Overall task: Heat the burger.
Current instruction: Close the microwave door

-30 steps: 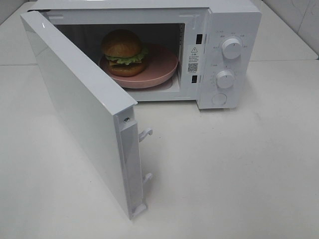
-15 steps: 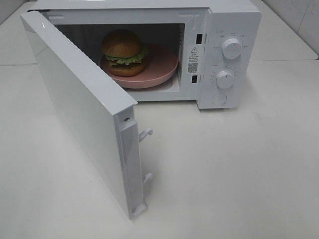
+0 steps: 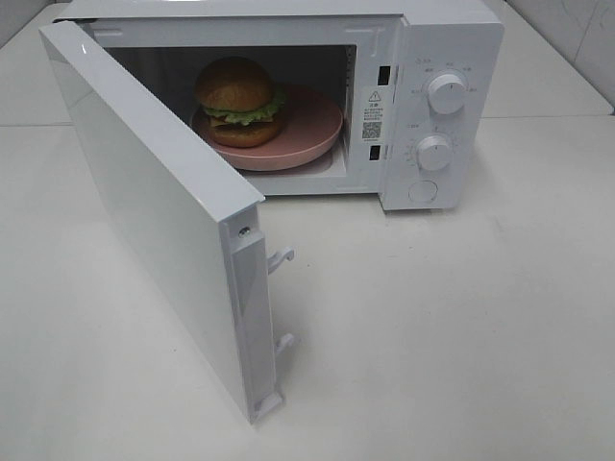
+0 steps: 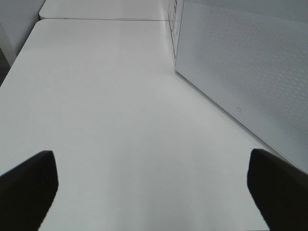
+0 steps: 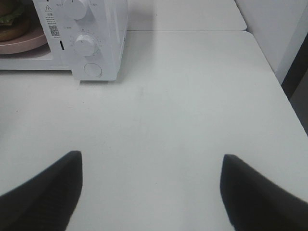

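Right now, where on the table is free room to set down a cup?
Widest free patch: the table in front of the microwave, right of its open door. A second bare strip lies left of the door. Crowded: the cavity, where the pink plate with the burger fills most of the floor.

You'll find the burger (image 3: 238, 101) upright and whole: a glossy golden-brown bun on top, a green lettuce frill, a strip of yellow cheese and a brown patty over the bottom bun. It sits on the left part of the pink plate (image 3: 312, 130), inside the microwave (image 3: 452, 58) with its door swung wide. From your right pincer (image 5: 149, 156) it lies well ahead and off to the left, far out of reach.
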`<move>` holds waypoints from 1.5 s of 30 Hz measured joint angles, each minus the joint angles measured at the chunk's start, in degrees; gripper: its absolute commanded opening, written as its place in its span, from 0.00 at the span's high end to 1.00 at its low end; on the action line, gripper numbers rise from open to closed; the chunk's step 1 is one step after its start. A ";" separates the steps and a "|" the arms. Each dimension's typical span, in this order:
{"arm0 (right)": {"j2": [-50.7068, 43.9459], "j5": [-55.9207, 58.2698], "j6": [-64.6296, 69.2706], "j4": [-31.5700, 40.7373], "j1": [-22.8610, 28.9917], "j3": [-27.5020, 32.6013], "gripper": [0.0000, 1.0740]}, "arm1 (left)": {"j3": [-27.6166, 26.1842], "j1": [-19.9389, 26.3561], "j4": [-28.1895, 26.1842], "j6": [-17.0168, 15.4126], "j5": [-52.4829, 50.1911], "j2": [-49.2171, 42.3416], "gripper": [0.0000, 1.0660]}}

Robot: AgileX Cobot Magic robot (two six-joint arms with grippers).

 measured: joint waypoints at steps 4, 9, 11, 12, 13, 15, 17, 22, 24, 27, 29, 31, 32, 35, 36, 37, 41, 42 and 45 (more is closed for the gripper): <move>0.00 0.00 0.00 0.00 0.00 0.00 0.30 | 0.00 0.00 0.00 0.00 0.00 0.00 0.06; 0.00 0.00 0.00 0.00 0.00 0.00 0.30 | -0.11 0.00 -0.11 0.00 -0.29 0.00 0.08; 0.00 0.00 0.00 0.00 0.00 0.00 0.30 | -0.74 0.00 0.11 0.00 -1.78 0.00 0.14; 0.00 0.00 0.00 0.00 0.00 0.00 0.30 | -0.74 0.00 0.11 0.00 -1.78 0.00 0.14; 0.00 0.00 0.00 0.00 0.00 0.00 0.30 | -1.15 0.00 0.40 0.00 -3.21 0.46 0.20; 0.00 0.00 0.00 0.00 0.00 0.00 0.30 | -1.20 0.00 0.63 0.00 -4.81 1.26 0.27; 0.00 0.00 0.00 0.00 0.00 0.00 0.30 | -1.20 0.00 0.69 0.00 -5.73 1.83 0.32; 0.00 0.00 0.00 0.00 0.00 0.00 0.30 | -1.20 0.00 1.09 0.00 -10.20 6.02 0.54; 0.00 0.00 0.00 0.06 0.00 0.00 0.30 | -1.20 0.00 1.32 0.00 -14.38 10.49 0.71; 0.00 0.00 0.00 0.06 0.00 0.00 0.30 | -1.15 0.00 1.38 0.00 -15.64 11.80 0.84; 0.00 0.00 0.00 0.06 0.00 0.00 0.30 | 0.00 0.00 1.38 0.06 -21.94 16.44 1.00; 0.00 0.00 0.00 0.06 0.00 0.00 0.30 | 0.57 0.00 1.38 0.23 -23.89 17.70 1.00; 0.00 0.00 0.00 0.06 0.00 0.00 0.30 | 1.95 0.00 1.38 0.40 -28.07 19.77 1.00; 0.00 0.00 0.00 0.06 0.00 0.00 0.30 | 4.35 0.00 1.38 0.52 -36.10 22.86 1.00; 0.00 0.00 0.00 0.06 0.00 0.00 0.30 | 4.35 0.00 1.38 0.52 -36.10 22.86 1.00; 0.00 0.00 0.00 0.06 0.00 0.00 0.30 | 5.10 0.00 1.38 0.46 -39.19 23.61 1.00; 0.00 0.00 0.00 0.06 0.00 0.00 0.30 | 8.88 0.00 1.38 0.46 -50.48 27.44 1.00; 0.00 0.00 0.00 0.06 0.00 0.00 0.30 | 9.68 0.00 1.38 0.46 -52.65 28.53 1.00; 0.00 0.00 0.00 0.06 0.00 0.00 0.30 | 12.38 0.00 1.38 0.46 -61.08 31.74 1.00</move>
